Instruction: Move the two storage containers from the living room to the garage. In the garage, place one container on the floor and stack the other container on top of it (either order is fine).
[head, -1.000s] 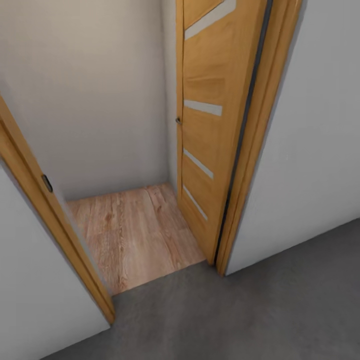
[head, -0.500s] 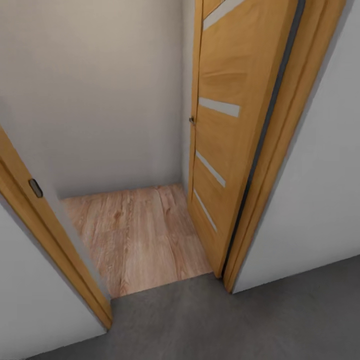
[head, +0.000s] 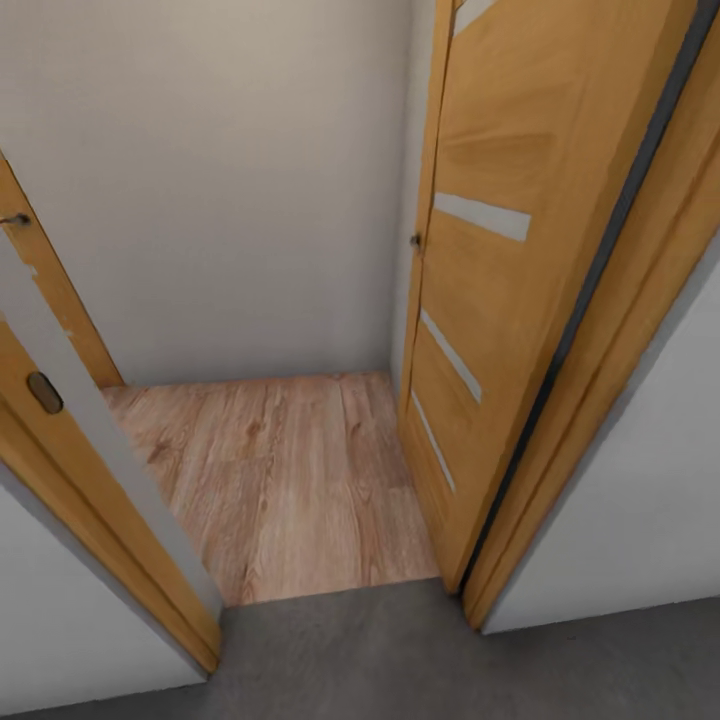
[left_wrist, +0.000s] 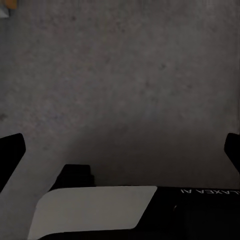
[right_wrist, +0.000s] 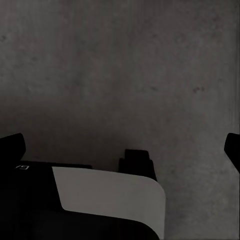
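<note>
Doorway's bigger in the head view vs 1 s ago, so the base is rolling fwd, not the things moving. L to R: door frame (head: 60, 470), wood plank floor (head: 290, 480), open door (head: 490, 330). Grey floor (head: 400, 660) underfoot = garage side. No bins in sight; prob heading back to the living rm. Left gripper (left_wrist: 120, 150) and right gripper (right_wrist: 120, 147) both wide, empty.

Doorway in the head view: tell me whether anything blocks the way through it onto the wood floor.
Nothing visible blocks it. The door stands swung open along the right side, and the wood floor beyond the grey floor lies bare up to the far wall.
</note>
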